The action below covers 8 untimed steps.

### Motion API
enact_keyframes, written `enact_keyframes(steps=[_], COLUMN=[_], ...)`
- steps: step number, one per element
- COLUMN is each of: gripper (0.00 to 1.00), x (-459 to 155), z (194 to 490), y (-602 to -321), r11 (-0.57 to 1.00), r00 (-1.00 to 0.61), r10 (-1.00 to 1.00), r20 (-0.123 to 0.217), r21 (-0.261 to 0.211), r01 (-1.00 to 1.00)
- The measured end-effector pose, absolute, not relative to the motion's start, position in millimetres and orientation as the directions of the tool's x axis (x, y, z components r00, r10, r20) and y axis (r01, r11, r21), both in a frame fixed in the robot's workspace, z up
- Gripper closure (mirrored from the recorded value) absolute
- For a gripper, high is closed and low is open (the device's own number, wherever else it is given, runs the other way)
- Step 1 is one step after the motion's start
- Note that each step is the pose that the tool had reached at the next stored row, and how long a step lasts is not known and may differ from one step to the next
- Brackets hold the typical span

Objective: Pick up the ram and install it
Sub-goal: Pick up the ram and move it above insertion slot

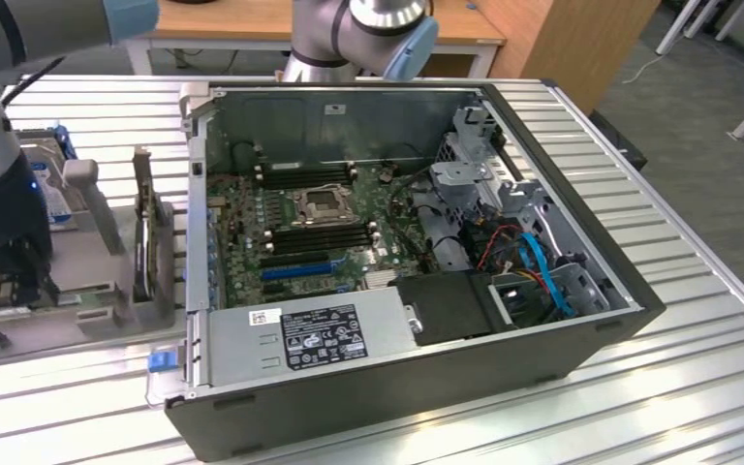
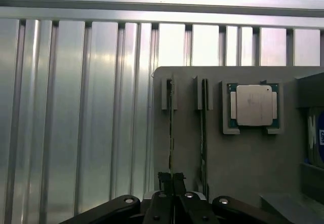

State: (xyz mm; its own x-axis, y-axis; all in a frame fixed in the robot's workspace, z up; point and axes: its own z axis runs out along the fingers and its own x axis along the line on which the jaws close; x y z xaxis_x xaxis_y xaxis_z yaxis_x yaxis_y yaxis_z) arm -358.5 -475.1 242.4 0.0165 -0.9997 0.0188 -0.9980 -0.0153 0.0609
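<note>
The ram (image 2: 170,127) is a thin green stick seen edge-on, standing in a slot of a grey holder (image 2: 243,168). My gripper (image 2: 171,179) is shut, and its black fingertips (image 2: 164,177) meet on the near end of that stick, which still sits in its slot. A second, similar stick (image 2: 204,133) stands in the neighbouring slot. In the exterior view my gripper (image 1: 13,283) reaches down onto the grey holder (image 1: 101,291) at the exterior view's left. The open computer case (image 1: 411,387) lies beside it, with black memory slots (image 1: 305,174) on its motherboard (image 1: 249,203).
A processor (image 2: 253,105) rests in a pocket of the holder beside the sticks. Two dark upright plates (image 1: 155,247) and a blue-labelled drive (image 1: 51,189) stand on the holder. The case holds a power supply (image 1: 307,339) and blue cables (image 1: 546,276). Everything sits on a ribbed metal table (image 1: 696,358).
</note>
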Motion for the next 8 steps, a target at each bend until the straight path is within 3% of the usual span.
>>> enact_keyframes(steps=[8], gripper=[0.88], x=[-359], z=[263], y=[-475], r11=[-0.015], r00=[0.016], r10=[-1.000], r20=[0.019], r21=[0.061], r01=[-0.998])
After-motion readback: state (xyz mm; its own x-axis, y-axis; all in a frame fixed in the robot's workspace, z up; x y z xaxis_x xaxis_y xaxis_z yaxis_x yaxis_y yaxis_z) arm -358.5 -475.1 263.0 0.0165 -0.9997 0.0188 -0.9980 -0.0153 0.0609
